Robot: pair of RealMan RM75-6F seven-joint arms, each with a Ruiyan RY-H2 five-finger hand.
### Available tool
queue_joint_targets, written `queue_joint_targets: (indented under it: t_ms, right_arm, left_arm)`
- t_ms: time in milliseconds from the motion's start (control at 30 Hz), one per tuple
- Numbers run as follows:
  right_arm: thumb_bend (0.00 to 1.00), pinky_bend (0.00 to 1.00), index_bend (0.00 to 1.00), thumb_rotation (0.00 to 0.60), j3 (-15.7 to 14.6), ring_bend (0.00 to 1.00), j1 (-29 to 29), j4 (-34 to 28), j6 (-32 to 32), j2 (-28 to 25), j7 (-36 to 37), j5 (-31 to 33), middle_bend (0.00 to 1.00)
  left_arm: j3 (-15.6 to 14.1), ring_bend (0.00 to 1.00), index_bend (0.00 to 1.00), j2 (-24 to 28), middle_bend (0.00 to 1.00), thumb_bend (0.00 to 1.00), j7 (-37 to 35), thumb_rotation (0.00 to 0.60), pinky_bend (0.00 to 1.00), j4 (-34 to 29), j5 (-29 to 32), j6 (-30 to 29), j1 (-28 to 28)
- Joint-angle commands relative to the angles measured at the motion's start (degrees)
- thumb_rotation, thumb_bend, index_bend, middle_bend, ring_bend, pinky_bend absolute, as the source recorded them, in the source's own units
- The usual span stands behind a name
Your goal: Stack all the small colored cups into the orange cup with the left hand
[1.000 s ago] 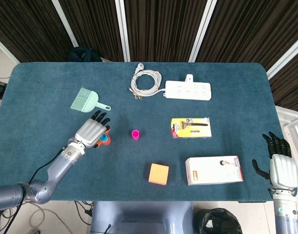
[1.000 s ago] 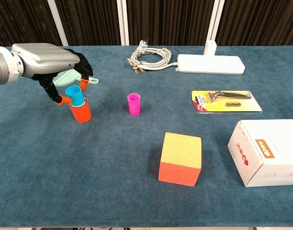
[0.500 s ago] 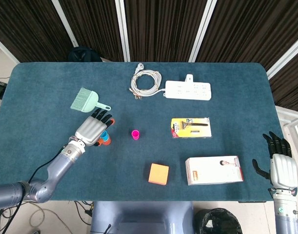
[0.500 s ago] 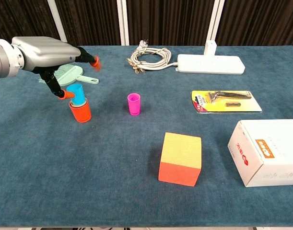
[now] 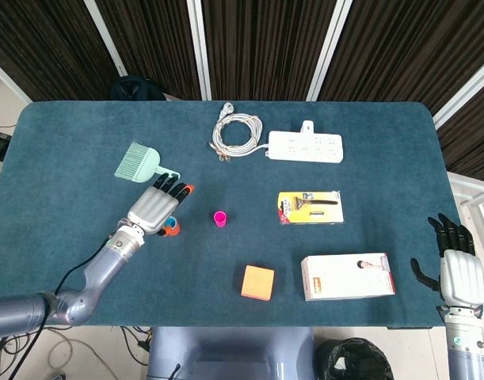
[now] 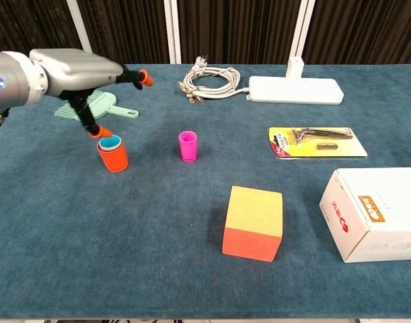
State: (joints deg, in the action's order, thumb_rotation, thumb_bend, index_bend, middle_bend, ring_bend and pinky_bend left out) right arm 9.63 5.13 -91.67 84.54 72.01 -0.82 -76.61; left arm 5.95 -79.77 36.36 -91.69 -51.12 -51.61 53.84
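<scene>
One blue cup (image 6: 110,142) sits nested in the orange cup (image 6: 114,157). Left hand (image 6: 81,69) hovers above, fingers spread, holding nothing. Next it should reach the pink cup (image 6: 188,145) at frame centre.

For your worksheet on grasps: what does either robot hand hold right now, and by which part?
Nothing. The left hand hangs open above the orange cup; the right hand is empty.
</scene>
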Motion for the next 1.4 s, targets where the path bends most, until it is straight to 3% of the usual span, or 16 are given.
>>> queue_joint_targets:
  t_ms: [33,267,567,900,1267,1400]
  right_arm:
    - [0.40,0.05,0.13,0.600,0.1,0.09,0.0,0.1,-0.1,0.0,0.0,0.2,0.07]
    - [0.40,0.05,0.13,0.600,0.3,0.09,-0.1,0.4,0.0,0.0,0.4,0.5,0.07]
    - [0.40,0.05,0.13,0.600,0.4,0.09,0.0,0.6,-0.3,-0.1,1.0,0.7,0.07]
    - [0.40,0.05,0.13,0.600,0.4,0.09,0.0,0.5,-0.3,-0.2,1.2,0.7,0.07]
    - [0.40,0.05,0.13,0.600,0.4,0.09,0.1,0.9,-0.7,0.0,1.3,0.9,0.07]
    - [0.40,0.05,0.13,0.600,0.4,0.09,0.1,0.9,-0.7,0.0,1.4,0.9,0.07]
  left_arm:
    - [2.1,0.00,0.08,-2.4,0.10,0.20,-1.2,0.600,0.00,1.9,-0.6,-0.7,1.3]
    - [4.2,0.00,0.12,-7.3,0.10,0.17,1.0,0.600,0.00,6.8,3.8,3.1,5.8]
    - [3.4,0.00,0.22,-12.2,0.10,0.16,4.4,0.600,0.00,10.4,8.3,5.8,9.9]
    - [2.7,0.00,0.37,-15.8,0.15,0.26,5.3,0.600,0.00,14.5,10.9,5.3,11.3]
    - [2.2,0.00,0.39,-18.6,0.16,0.27,5.3,0.600,0.00,18.2,11.1,5.4,12.3]
    - [2.0,0.00,0.44,-19.0,0.18,0.29,5.0,0.600,0.00,18.6,10.8,5.6,12.3]
